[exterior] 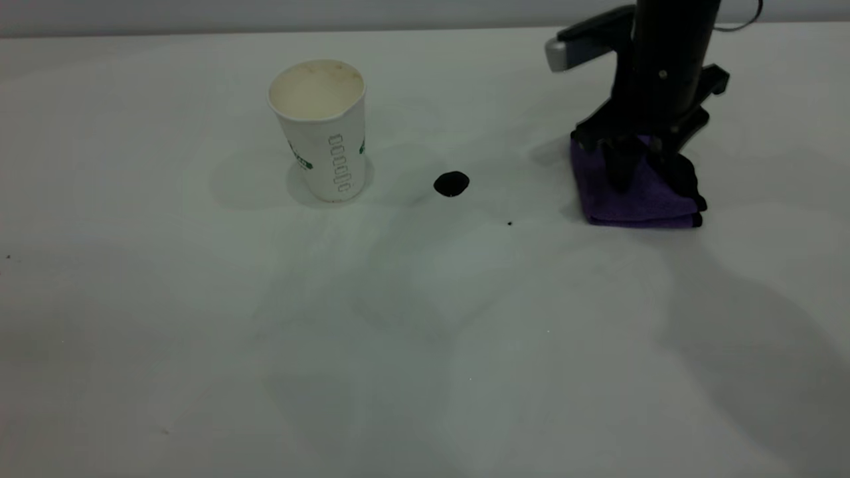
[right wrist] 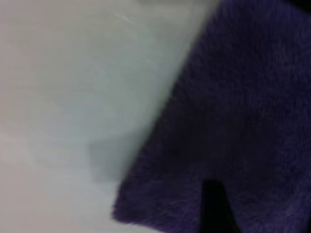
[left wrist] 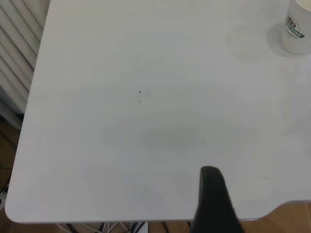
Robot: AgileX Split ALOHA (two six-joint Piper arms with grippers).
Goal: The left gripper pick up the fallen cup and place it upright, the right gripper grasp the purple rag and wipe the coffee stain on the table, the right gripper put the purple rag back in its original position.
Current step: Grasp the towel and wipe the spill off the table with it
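Your cup stands upright beside the coffee stain; your right gripper presses into the purple rag, finger closure unclear; clench, then drag it stainward.

Exterior view faces table from above; wrist views look down (right nearer).

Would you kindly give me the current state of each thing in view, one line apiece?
cup: upright on the table, empty, nothing touching it.
coffee stain: unwiped, between cup and rag.
purple rag: folded, lying on the table.
right gripper: down on the rag.
left gripper: off by the table edge, away from the cup.
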